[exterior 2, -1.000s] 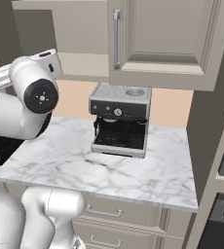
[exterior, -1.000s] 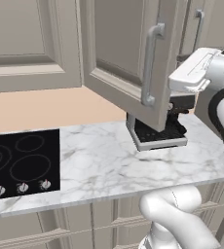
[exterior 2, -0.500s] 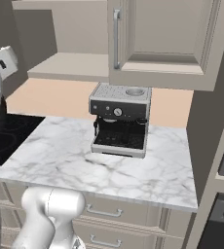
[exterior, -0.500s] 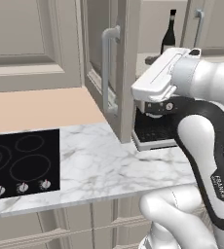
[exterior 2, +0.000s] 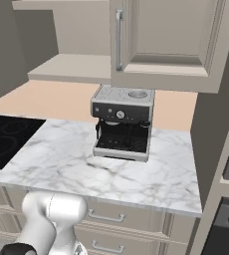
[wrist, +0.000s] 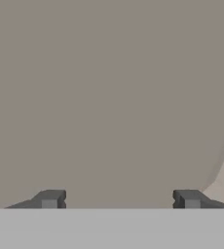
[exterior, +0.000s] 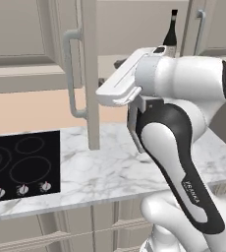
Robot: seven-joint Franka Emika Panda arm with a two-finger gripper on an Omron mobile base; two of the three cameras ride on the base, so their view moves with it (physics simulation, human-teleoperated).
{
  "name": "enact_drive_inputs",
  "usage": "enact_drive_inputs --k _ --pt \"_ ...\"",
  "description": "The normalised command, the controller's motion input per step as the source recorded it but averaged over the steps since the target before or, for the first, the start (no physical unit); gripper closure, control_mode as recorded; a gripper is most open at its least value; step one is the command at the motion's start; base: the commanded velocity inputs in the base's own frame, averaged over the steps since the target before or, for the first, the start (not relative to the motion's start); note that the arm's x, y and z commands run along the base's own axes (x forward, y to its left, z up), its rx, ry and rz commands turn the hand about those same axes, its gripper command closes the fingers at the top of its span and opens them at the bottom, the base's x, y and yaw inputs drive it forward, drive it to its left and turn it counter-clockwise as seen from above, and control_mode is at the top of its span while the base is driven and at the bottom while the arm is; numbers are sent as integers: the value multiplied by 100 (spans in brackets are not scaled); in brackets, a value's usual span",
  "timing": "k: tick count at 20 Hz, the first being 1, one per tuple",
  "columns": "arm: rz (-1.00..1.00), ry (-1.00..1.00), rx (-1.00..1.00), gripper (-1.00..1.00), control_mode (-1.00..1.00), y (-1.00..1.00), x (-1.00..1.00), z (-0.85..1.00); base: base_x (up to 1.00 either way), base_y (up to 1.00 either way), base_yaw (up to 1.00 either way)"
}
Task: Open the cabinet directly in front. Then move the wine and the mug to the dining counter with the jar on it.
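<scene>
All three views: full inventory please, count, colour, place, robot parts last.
cabinet: 1, beige-grey, upper wall, left door swung open, silver bar handle
wine: 1, dark bottle, inside cabinet, above the arm
coffee machine: 1, silver and black, on counter under cabinet
counter: 1, white grey-veined marble
cooktop: 1, black, set in counter at left
arm: 1, white with dark joints
gripper: 1, dark tips, jaws open, empty, facing a plain beige-grey surface

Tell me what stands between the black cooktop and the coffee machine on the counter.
Nothing: in the right base view the marble counter is bare between the cooktop and the coffee machine.
</scene>
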Motion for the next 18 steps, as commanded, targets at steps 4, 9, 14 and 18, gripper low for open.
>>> enact_drive_inputs --k 4,9,14,18 --pt "-1 0 -1 -100 -100 51 30 0 0 0 0" --pt "-3 -1 0 -100 -100 1 7 0 0 0 0" --pt "-11 -11 0 -100 -100 -52 -31 0 0 0 0" --pt "-15 -18 1 -100 -100 -56 -39 1 0 0 0"
